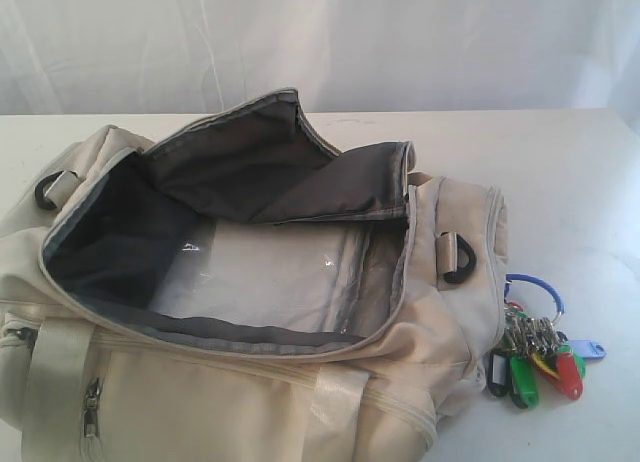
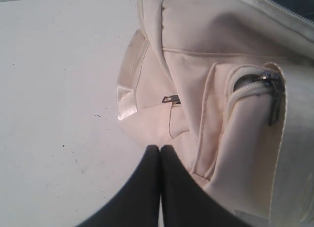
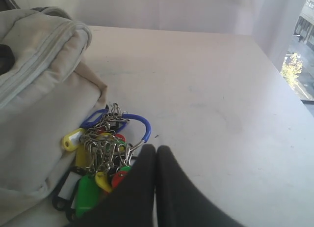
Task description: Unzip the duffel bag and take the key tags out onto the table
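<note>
The cream duffel bag (image 1: 250,382) lies on the white table (image 1: 570,182) with its top flap folded back, showing dark grey lining and an inside with clear plastic visible in it. The key tags (image 1: 540,357), coloured plastic tags on metal rings with a blue loop, lie on the table against the bag's right end. In the right wrist view the key tags (image 3: 100,160) sit just beside my right gripper (image 3: 157,149), which is shut and holds nothing. My left gripper (image 2: 160,149) is nearly shut, most likely on something thin, beside the duffel bag (image 2: 216,70) at its end pocket. Neither gripper shows in the exterior view.
A side pocket with a grey zipper pull (image 2: 274,101) faces the left wrist camera, next to a shiny white strap (image 2: 130,79). Black D-rings (image 1: 458,257) sit at the bag's ends. The table's far right edge (image 3: 282,79) shows in the right wrist view.
</note>
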{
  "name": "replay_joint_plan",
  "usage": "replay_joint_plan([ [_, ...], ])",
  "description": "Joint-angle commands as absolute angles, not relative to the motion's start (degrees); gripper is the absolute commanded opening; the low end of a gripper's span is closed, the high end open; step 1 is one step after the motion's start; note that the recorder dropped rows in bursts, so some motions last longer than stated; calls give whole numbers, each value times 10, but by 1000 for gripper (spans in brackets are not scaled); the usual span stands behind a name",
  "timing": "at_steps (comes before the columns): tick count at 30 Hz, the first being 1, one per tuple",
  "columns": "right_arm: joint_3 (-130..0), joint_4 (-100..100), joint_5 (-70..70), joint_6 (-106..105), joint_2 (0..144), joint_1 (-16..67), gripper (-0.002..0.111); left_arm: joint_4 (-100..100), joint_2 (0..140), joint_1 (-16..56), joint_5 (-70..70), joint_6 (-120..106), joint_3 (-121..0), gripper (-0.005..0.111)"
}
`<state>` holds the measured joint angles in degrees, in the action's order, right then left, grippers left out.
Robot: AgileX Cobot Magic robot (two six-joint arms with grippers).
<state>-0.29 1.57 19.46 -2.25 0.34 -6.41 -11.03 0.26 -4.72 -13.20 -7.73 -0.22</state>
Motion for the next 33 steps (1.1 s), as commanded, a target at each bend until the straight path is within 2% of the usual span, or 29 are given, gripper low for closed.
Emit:
replay_joint_plan([
  [1, 0, 20, 192, -28, 0, -63, 0, -115, 0, -43, -133, -76, 0, 0],
  [33, 0, 20, 192, -28, 0, -63, 0, -115, 0, -80, -133, -76, 0, 0],
])
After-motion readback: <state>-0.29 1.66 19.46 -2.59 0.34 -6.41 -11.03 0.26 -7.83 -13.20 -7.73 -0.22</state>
